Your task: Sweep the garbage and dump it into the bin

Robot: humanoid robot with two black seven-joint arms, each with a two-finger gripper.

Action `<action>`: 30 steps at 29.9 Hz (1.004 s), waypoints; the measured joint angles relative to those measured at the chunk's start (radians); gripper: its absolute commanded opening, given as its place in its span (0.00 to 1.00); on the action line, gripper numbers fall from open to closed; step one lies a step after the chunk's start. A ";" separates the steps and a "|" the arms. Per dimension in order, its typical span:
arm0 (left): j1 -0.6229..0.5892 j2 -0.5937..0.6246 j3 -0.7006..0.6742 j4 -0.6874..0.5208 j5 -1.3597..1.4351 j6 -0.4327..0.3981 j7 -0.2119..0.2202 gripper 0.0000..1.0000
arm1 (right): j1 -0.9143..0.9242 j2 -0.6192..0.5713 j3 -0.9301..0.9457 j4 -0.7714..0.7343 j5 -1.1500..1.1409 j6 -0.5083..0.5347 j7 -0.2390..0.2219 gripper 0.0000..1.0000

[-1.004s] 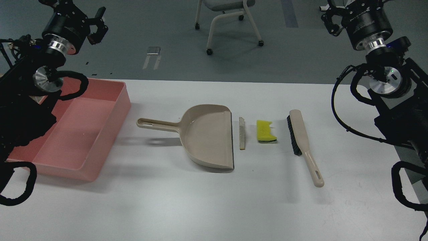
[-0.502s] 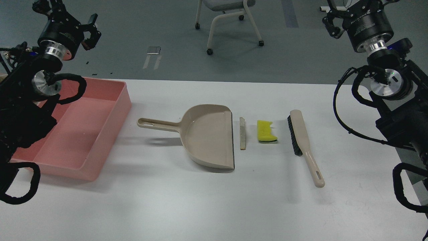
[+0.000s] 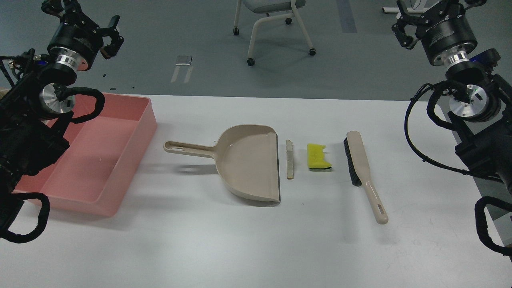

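Black left gripper and right gripper raised beyond the table; jaws open on both.

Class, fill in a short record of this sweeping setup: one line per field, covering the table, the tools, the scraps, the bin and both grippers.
table: white, all items resting on it
dustpan: beige, handle pointing left, open edge facing right
brush: beige, black bristles facing left, right of the scraps
sponge piece: yellow, between slice and brush
slice: thin, whitish, just right of the dustpan's edge
bin: pink tray, far left, no scraps inside
left gripper: raised beyond the table's far edge, holding nothing
right gripper: raised likewise, holding nothing
progress: sweeping not yet begun
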 measured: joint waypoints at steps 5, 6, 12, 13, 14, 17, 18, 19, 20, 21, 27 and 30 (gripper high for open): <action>0.007 0.002 -0.003 -0.026 -0.004 -0.035 -0.002 0.98 | 0.004 -0.004 -0.008 0.020 -0.003 -0.005 0.002 1.00; 0.007 0.004 -0.003 -0.027 -0.005 -0.036 -0.002 0.98 | 0.002 -0.009 -0.010 0.030 -0.004 -0.011 0.002 1.00; 0.022 0.012 -0.004 -0.061 -0.016 -0.036 -0.002 0.98 | -0.052 -0.051 -0.026 0.146 -0.048 -0.086 0.003 1.00; 0.029 0.015 -0.004 -0.077 -0.016 -0.035 -0.002 0.98 | -0.064 -0.059 -0.027 0.169 -0.052 -0.095 0.003 1.00; 0.037 0.016 -0.005 -0.093 -0.017 -0.033 -0.002 0.98 | -0.072 -0.065 -0.028 0.184 -0.053 -0.100 0.002 1.00; 0.061 0.032 -0.009 -0.147 -0.017 -0.016 -0.002 0.98 | -0.084 -0.074 -0.028 0.211 -0.054 -0.106 0.001 1.00; 0.069 0.039 -0.010 -0.161 -0.017 -0.011 -0.002 0.98 | -0.085 -0.076 -0.028 0.213 -0.054 -0.108 0.001 1.00; 0.078 0.045 -0.012 -0.174 -0.017 -0.007 -0.002 0.98 | -0.086 -0.076 -0.027 0.215 -0.054 -0.108 0.001 1.00; 0.086 0.048 -0.012 -0.186 -0.017 -0.004 -0.002 0.98 | -0.087 -0.077 -0.027 0.216 -0.054 -0.108 0.001 1.00; 0.097 0.051 -0.013 -0.203 -0.017 -0.002 -0.002 0.98 | -0.087 -0.077 -0.026 0.216 -0.054 -0.108 0.001 1.00; 0.209 0.120 -0.011 -0.374 -0.012 0.026 0.007 0.98 | -0.088 -0.077 -0.022 0.217 -0.054 -0.109 0.001 1.00; 0.289 0.176 -0.005 -0.506 -0.001 0.041 0.013 0.98 | -0.088 -0.077 -0.021 0.217 -0.054 -0.109 0.001 1.00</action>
